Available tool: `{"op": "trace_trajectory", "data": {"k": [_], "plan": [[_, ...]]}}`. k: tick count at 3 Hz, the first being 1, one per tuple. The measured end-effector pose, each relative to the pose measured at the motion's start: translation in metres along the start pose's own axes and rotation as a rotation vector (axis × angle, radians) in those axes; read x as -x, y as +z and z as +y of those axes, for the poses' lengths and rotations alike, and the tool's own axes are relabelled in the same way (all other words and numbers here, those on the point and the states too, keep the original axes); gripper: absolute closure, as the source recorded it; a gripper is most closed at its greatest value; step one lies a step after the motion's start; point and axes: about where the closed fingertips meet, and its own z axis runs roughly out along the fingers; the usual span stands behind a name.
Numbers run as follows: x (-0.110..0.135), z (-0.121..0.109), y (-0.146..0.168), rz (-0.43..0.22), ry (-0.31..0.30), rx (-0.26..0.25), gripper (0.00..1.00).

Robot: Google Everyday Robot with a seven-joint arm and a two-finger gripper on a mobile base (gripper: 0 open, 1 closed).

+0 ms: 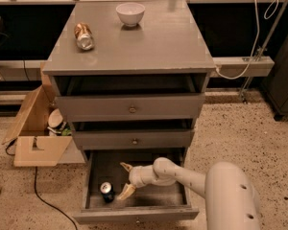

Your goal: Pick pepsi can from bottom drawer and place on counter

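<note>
We note the white arm [229, 195] entering from the lower right foreground, its bulky upper segment nearest the camera and the slimmer forearm reaching leftward and down into the open bottom drawer [134, 215]. The gripper [125, 179] sits inside the drawer, left of centre and pointing toward the drawer's left side. Its two tan fingers [126, 191] are spread apart, one toward the back of the drawer and one toward the front, and they grasp nothing. The pepsi can [106, 191] stands upright on the dark drawer floor near the front left corner, silver top up. It is to the left of the gripper and just beside the tip of the nearer finger, outside the gap between the fingers; we cannot tell whether finger and can touch. Above, the middle drawer [134, 140] and top drawer [132, 108] each stand slightly pulled out. On the bench [149, 47], a brownish-gold can [84, 36] lies on its side toward the left edge, and a white bowl [130, 13] stands near the far edge, well apart from it. An open cardboard box [36, 135] rests on the speckled floor left of the cabinet.
</note>
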Motion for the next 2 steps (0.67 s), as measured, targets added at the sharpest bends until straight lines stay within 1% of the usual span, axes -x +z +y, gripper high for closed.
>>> {"op": "trace_trajectory", "data": {"k": [1,2], "plan": [[0.000,0.002,0.029,-0.020,-0.005,0.008,0.00],[-0.008,-0.001,0.056,-0.039,0.005,0.015,0.00]]}}
